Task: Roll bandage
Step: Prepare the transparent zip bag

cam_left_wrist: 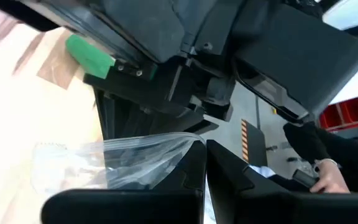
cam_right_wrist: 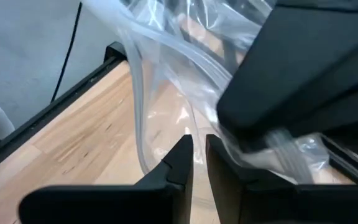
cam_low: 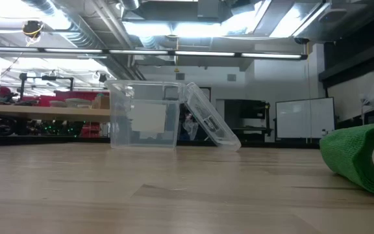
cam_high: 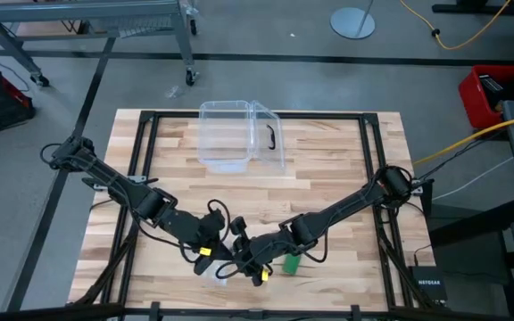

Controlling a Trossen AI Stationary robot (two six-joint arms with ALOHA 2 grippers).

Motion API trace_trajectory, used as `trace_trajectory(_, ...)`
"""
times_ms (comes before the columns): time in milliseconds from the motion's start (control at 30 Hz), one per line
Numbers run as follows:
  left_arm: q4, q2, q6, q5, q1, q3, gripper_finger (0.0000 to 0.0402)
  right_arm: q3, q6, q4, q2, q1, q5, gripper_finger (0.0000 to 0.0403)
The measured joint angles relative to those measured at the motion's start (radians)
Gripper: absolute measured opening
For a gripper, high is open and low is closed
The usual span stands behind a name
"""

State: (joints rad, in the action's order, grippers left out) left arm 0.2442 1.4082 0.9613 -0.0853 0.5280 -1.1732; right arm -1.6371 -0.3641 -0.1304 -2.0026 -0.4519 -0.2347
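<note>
The green bandage (cam_high: pixel 290 264) is a stubby roll lying on its side on the table near the front edge; the low view shows it at the right (cam_low: pixel 362 159), and it also shows in the left wrist view (cam_left_wrist: pixel 89 53). No gripper touches it. Just left of it, my left gripper (cam_high: pixel 227 259) and right gripper (cam_high: pixel 251 264) meet tip to tip above the table. Both are shut on a crinkly clear plastic wrapper (cam_left_wrist: pixel 135 158), which the right wrist view shows too (cam_right_wrist: pixel 166 62). My left gripper pinches a bunched corner of the wrapper (cam_left_wrist: pixel 190 138) between its two fingertips, coming slanting down from the table's left. The film spreads away from the tips in wrinkled folds. My right gripper has the wrapper's film (cam_right_wrist: pixel 194 127) at its nearly closed fingertips, coming slanting down from the table's right. The film runs up and away from the tips in drawn folds, and the left gripper's body hides part of it.
A clear plastic box (cam_high: pixel 226 134) with its lid (cam_high: pixel 270 134) leaning open against it stands at the table's far middle. Bare wood lies between the box and the grippers. A person's hand (cam_left_wrist: pixel 328 177) shows beyond the table's edge.
</note>
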Motion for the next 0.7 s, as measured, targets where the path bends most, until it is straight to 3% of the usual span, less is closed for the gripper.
trace_trajectory(433, -0.022, 0.065, 0.038, -0.001, 0.005, 0.000, 0.0000, 0.001, 0.004, 0.024, -0.005, 0.000, -0.090, 0.0049)
trace_trajectory(700, -0.084, 0.074, 0.008, 0.006, 0.011, 0.000, 0.0000, 0.001, 0.000, 0.028, -0.005, 0.000, -0.088, 0.0049)
